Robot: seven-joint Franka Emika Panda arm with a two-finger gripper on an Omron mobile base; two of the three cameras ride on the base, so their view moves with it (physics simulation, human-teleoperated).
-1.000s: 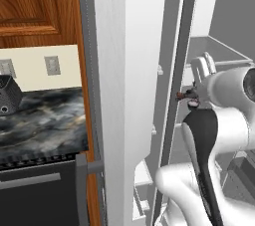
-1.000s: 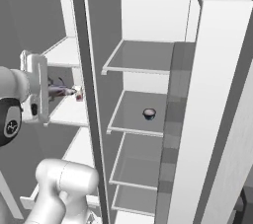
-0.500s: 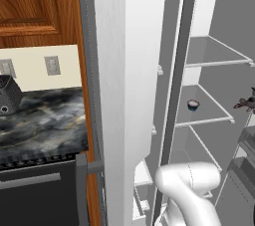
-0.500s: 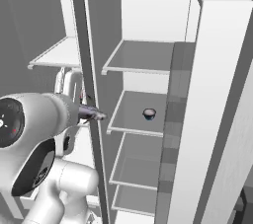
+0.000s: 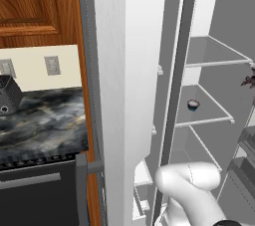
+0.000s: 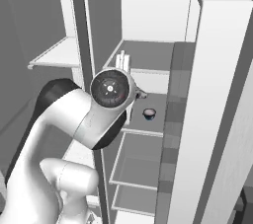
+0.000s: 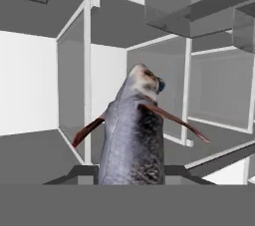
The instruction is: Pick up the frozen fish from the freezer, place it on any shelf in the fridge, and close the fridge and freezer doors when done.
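**Fish held up inside the open fridge**

The gripper is clamped on the frozen fish (image 7: pixel 133 135), which rises straight ahead of it, head toward the fridge's glass shelves (image 7: pixel 219 90). On a middle shelf (image 5: pixel 206 115) sits a small dark bowl (image 5: pixel 193 104).

A grey, speckled frozen fish (image 7: pixel 133 135) with thin reddish-brown fins stands upright, head up. Glass fridge shelves (image 7: pixel 219 95) lie behind it.
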